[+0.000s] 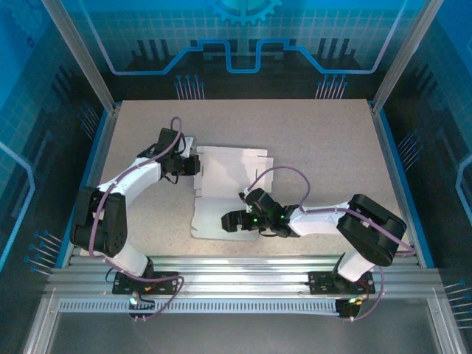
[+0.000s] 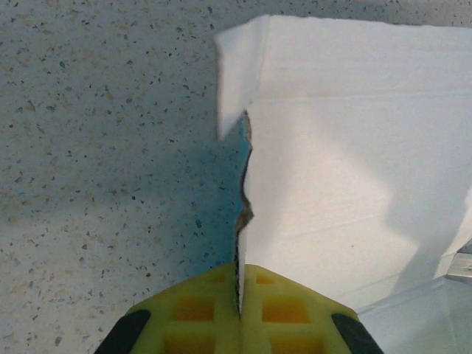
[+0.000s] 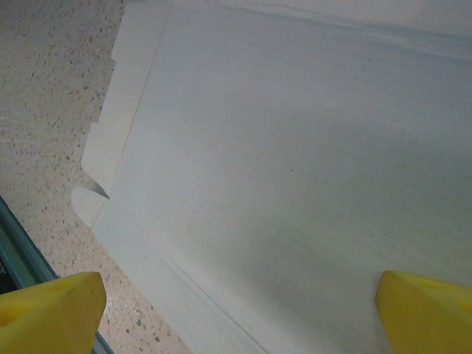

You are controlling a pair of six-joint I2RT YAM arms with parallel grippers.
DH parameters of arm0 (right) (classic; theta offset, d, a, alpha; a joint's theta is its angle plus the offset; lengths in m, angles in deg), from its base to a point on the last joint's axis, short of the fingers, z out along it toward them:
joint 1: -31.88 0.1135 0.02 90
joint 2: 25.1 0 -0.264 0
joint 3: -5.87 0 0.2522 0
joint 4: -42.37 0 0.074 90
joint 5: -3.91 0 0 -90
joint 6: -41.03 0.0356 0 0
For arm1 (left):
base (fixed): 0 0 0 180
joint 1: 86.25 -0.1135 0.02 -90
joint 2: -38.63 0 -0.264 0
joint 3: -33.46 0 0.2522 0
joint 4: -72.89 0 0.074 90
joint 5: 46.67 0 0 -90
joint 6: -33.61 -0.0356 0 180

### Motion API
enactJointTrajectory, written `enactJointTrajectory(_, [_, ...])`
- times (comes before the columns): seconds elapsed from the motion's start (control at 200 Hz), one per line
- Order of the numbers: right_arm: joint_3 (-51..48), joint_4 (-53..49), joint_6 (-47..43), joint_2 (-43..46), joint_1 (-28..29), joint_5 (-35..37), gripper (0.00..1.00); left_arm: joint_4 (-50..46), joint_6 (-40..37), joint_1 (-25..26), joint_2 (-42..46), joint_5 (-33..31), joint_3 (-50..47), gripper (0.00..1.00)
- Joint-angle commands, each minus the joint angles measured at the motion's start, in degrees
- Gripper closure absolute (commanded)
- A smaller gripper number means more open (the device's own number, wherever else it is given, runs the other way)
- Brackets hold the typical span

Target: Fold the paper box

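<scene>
paper box unfolded, white side up

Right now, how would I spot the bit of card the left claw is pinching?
On the speckled table, a white cardboard sheet, the paper box, lies between the two arms. At its left edge the left gripper is shut on a narrow side flap. That flap stands up on edge, showing blue on its outer face, while the rest shows white.
</scene>
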Motion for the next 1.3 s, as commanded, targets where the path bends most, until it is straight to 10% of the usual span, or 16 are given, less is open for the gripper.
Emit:
enactJointTrajectory(0.0, [-3.48,-9.41,2.86,-3.64,-0.48,3.50,0.04,0.55,-0.51,1.98,2.47,-3.48,-2.46,1.00])
enactJointTrajectory(1.296, [-6.57,-7.75,6.64,-3.11,-0.46,5.90,0.06,1.90,2.26,3.45,11.16,-11.88,-11.75,1.00])
